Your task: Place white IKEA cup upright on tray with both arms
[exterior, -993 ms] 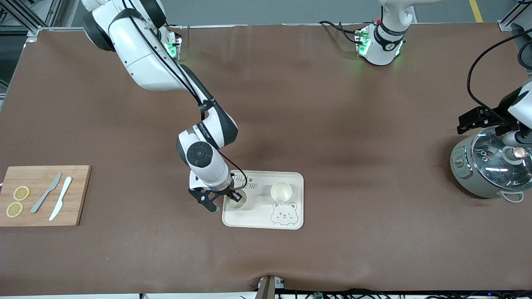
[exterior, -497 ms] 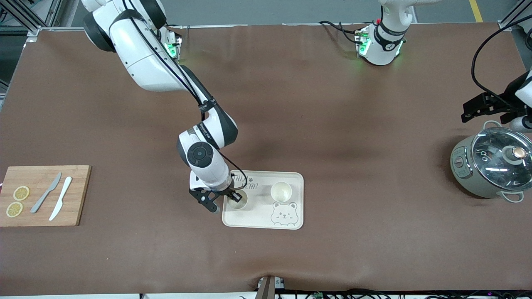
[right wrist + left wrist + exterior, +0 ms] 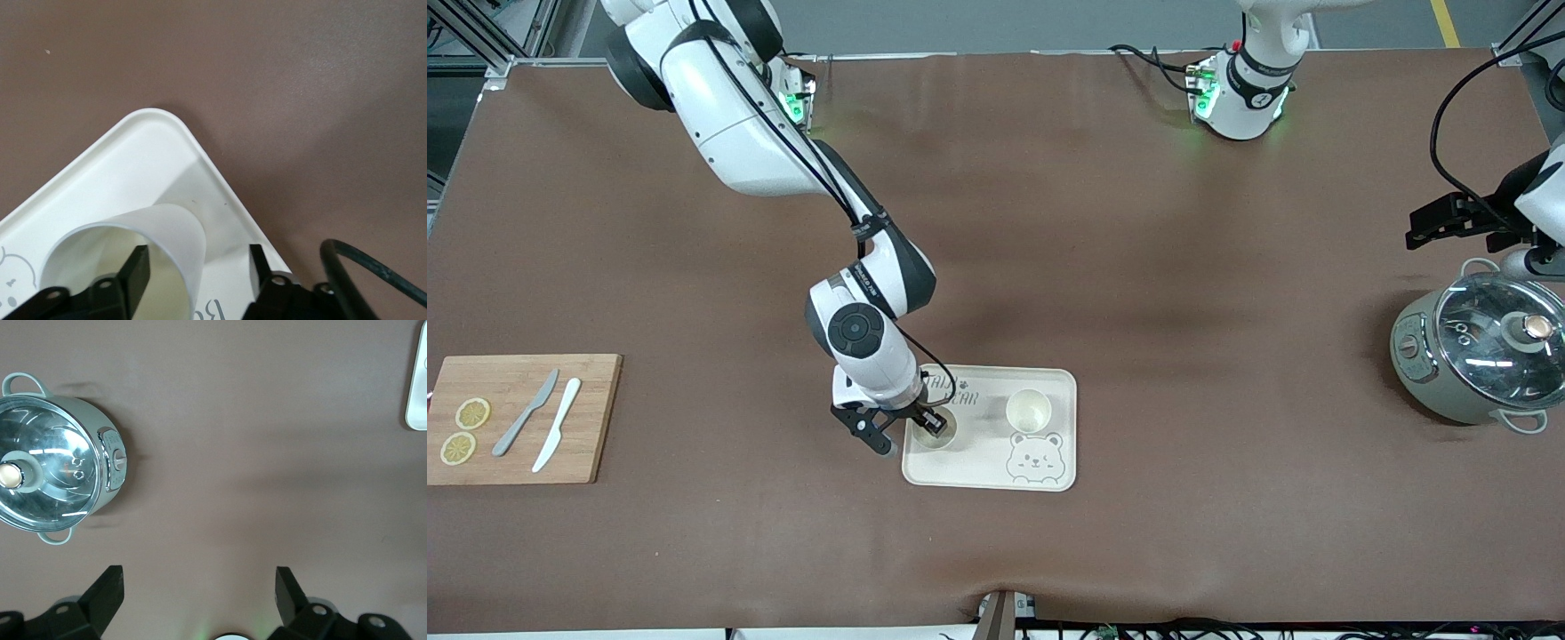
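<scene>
Here we see the right pincer spread astride one wall of the upright white cup on the tray, no longer pinching. We judge the cup light, stiff, smooth and easily tipped, best taken by its rim wall. The left pincer, spread wide and empty, waits above the tabletop beside the pot.

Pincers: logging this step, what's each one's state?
Left pincer: open, empty, above the table near the pot.
Right pincer: open astride the cup wall on the tray.

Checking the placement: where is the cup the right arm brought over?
The cup stands upright on the tray at the end toward the right arm, beside the second cup, with the right gripper open around its wall.
</scene>
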Robot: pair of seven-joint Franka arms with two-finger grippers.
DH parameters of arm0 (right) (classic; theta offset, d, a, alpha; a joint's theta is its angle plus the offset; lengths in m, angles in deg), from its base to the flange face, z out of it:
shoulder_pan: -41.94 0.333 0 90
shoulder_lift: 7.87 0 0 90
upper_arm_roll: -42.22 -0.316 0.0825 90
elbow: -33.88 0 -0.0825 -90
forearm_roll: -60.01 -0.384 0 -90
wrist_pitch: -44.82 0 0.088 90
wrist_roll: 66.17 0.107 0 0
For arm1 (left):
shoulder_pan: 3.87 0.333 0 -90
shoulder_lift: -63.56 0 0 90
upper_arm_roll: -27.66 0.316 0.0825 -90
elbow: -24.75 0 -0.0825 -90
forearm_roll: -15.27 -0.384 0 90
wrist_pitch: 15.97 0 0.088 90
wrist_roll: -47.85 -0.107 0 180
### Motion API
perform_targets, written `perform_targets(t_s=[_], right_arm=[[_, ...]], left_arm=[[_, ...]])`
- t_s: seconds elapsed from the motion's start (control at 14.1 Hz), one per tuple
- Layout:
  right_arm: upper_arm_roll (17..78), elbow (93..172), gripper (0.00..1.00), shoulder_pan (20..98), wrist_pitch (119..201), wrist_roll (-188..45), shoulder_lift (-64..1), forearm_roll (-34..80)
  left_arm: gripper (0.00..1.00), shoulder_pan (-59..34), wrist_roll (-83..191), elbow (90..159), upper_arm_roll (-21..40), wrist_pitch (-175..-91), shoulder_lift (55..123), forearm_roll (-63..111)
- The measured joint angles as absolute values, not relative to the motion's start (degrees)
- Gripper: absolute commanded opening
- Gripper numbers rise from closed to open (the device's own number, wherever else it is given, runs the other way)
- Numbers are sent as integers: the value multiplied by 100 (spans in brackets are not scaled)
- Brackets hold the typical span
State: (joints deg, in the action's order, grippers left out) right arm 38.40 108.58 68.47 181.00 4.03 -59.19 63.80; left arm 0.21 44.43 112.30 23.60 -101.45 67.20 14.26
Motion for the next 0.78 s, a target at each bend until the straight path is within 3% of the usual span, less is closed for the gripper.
perform_targets(t_s=[0.43,0.78], right_arm=[[3880,10713,100,6845,17985,404,-5872,6380],[3862,10630,100,6853,17145,404,-5395,6379]], left_arm=[[100,104,4414,11230,2363,-10199,6720,1426],[100,204,4289,11234,2365,-10365,6720,1426]])
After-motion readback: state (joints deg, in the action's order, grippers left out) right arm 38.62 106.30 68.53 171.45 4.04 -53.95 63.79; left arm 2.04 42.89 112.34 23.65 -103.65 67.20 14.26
